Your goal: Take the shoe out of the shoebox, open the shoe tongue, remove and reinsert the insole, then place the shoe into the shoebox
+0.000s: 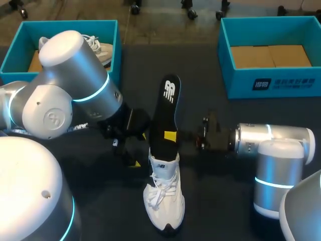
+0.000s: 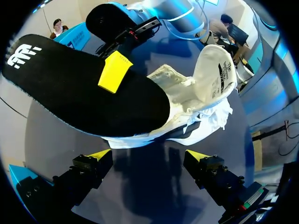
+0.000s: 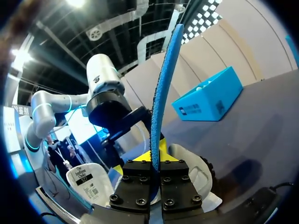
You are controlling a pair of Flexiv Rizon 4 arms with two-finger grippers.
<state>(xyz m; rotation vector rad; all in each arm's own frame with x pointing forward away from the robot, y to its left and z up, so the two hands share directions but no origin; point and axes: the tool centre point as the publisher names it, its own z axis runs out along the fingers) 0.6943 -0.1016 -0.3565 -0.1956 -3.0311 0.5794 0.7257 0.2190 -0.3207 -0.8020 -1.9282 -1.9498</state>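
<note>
Shoe [image 1: 163, 198], white, upright on its sole on the dark table [image 1: 225, 201], between the two arms and outside both boxes, toe toward the robot. Tongue [image 2: 216, 70] raised clear of the opening. Black insole [image 1: 164, 118] standing out of that opening, lower end at the shoe's mouth, the rest leaning up and away over the table. Right gripper [image 3: 156, 156] clamped on the insole near its lower part, a yellow tip against each face; blue underside edge-on between the fingers in the right wrist view. Left gripper [image 2: 148, 158] just beside the shoe, on its left, low over the table, fingers spread wide with nothing between them. Left shoebox [image 1: 116, 55] at the far left, with a second shoe [image 1: 98, 50] inside. Right shoebox [image 1: 271, 83] at the far right, with cardboard [image 1: 271, 55] on its floor.
</note>
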